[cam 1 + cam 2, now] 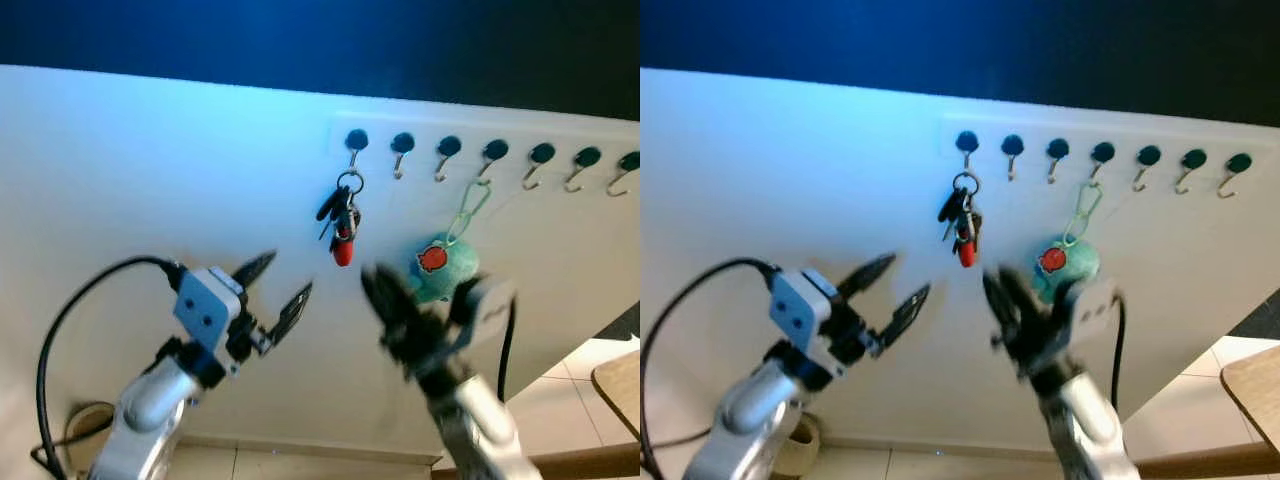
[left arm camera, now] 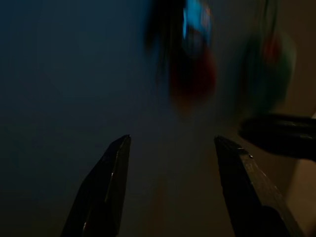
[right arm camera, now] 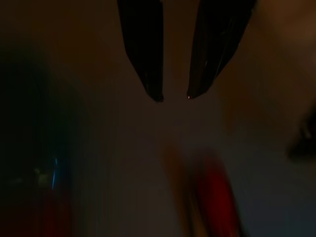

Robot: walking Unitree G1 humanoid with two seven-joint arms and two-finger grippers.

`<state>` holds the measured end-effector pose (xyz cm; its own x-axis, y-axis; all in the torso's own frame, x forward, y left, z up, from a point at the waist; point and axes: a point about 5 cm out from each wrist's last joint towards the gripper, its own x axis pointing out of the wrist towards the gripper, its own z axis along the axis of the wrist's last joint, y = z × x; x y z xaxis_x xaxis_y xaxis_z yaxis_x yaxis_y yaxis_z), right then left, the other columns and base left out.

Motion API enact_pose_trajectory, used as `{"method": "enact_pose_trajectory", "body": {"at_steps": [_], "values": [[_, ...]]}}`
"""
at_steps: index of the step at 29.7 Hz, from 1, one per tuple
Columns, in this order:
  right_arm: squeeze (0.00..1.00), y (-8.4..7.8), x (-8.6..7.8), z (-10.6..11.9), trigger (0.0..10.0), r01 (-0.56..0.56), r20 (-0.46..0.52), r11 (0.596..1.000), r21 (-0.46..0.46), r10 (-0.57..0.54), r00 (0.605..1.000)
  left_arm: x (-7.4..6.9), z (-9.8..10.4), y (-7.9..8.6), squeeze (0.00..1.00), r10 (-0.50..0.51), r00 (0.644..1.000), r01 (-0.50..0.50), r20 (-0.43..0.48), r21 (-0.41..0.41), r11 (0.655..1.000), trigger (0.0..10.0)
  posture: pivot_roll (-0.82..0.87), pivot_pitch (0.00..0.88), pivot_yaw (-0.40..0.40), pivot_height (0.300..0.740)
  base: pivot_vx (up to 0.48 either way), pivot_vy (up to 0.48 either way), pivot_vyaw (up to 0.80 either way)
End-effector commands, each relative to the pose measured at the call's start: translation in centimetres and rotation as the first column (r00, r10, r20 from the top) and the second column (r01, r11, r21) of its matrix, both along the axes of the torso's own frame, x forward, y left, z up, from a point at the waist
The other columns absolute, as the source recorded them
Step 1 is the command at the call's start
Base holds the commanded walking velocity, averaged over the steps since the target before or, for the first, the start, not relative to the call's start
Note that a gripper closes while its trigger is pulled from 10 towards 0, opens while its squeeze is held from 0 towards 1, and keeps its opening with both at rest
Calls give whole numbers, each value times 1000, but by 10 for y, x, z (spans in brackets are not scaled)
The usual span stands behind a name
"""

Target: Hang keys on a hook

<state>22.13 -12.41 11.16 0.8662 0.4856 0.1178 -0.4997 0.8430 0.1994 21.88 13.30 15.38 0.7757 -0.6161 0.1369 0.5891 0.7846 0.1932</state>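
A bunch of keys point(image 1: 343, 222) with a red fob and black heads hangs by its ring on the leftmost hook point(image 1: 355, 145) of a white wall rack point(image 1: 500, 135). My left gripper point(image 1: 288, 276) is open, below and left of the keys, holding nothing; the left wrist view shows its fingertips point(image 2: 118, 148) spread before the blurred keys point(image 2: 192, 74). My right gripper point(image 1: 422, 300), blurred, is just below and right of the keys. Its fingers point(image 3: 148, 59) stand slightly apart and empty.
A teal plush ball point(image 1: 445, 265) on a green clip hangs from the fourth hook, right beside my right gripper. Several other hooks are bare. A wooden table corner point(image 1: 620, 385) is at the lower right. A black cable point(image 1: 70, 310) loops off my left arm.
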Motion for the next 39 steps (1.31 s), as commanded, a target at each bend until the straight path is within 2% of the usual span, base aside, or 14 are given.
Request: {"method": "enact_pose_trajectory", "body": {"at_steps": [1, 3, 5, 7, 8, 9, 10, 11, 14, 16, 20, 25, 29, 39], "values": [[0, -4, -4, -17, 10000, -5, -40, 999, -44, 3, 999, -5, -18, 5, 0, -10, 998, 14, -55, 60, 998, 10000, 45, 80, -61, 740, 0, 0, 0], [0, -10, -9, -37, 10000, 5, -130, 997, -76, -14, 991, -10, -37, 12, 0, 15, 993, -5, -117, 90, 996, 10000, 46, 79, -63, 740, 0, 0, 0], [0, -22, -22, -76, 10000, 32, -290, 991, -132, -70, 955, -23, -78, 31, 0, 117, 961, -86, -251, 131, 988, 10000, 45, 71, -63, 740, 0, 0, 0], [0, -26, -26, -87, 10000, 41, -340, 988, -148, -90, 936, -28, -91, 38, 0, 162, 943, -123, -291, 148, 981, 10000, 45, 70, -62, 740, 0, 0, 0], [0, -33, -27, -100, 10000, 79, -395, 984, -157, -136, 909, -31, -112, 50, 0, 266, 894, -214, -361, 179, 960, 10000, 48, 59, -64, 740, 0, 0, 0], [0, -42, -25, -113, 10000, 135, -434, 975, -176, -200, 878, -38, -140, 66, 0, 401, 796, -316, -454, 254, 914, 10000, 44, 53, -61, 740, 0, 0, 0], [0, -42, -25, -113, 10000, 135, -434, 975, -176, -200, 878, -38, -140, 66, 0, 401, 796, -316, -454, 254, 914, 10000, 44, 53, -61, 740, 0, 0, 0], [0, -50, -21, -127, 10000, 173, -487, 965, -198, -251, 836, -48, -172, 82, 0, 538, 646, -393, -541, 370, 842, 10000, 42, 49, -57, 740, 0, 0, 0], [0, -65, -17, -152, 10000, 200, -565, 928, -315, -353, 746, -73, -213, 102, 0, 704, 340, -500, -623, 515, 697, 10000, 47, 36, -56, 740, 0, 0, 0], [0, -72, -17, -159, 10000, 203, -575, 904, -377, -400, 714, -77, -220, 104, 0, 727, 234, -568, -645, 517, 641, 10000, 43, 35, -52, 740, 0, 0, 0], [0, -76, -20, -166, 10000, 207, -589, 889, -408, -430, 684, -73, -224, 101, 0, 728, 196, -597, -657, 508, 620, 10000, 51, 40, -55, 740, 0, 0, 0], [0, -70, -32, -179, 10000, 133, -634, 881, -455, -425, 646, -55, -224, 78, 0, 640, 302, -574, -706, 402, 714, 10000, 53, 39, -53, 740, 0, 0, 0], [0, -67, -37, -185, 10000, 116, -654, 882, -456, -421, 629, -49, -226, 72, 0, 603, 308, -581, -736, 357, 732, 10000, 50, 42, -49, 740, 0, 0, 0], [0, -63, -48, -194, 10000, 139, -700, 894, -427, -424, 574, -58, -236, 80, 0, 660, 240, -534, -712, 472, 702, 10000, 50, 44, -41, 740, 0, 0, 0]]}}
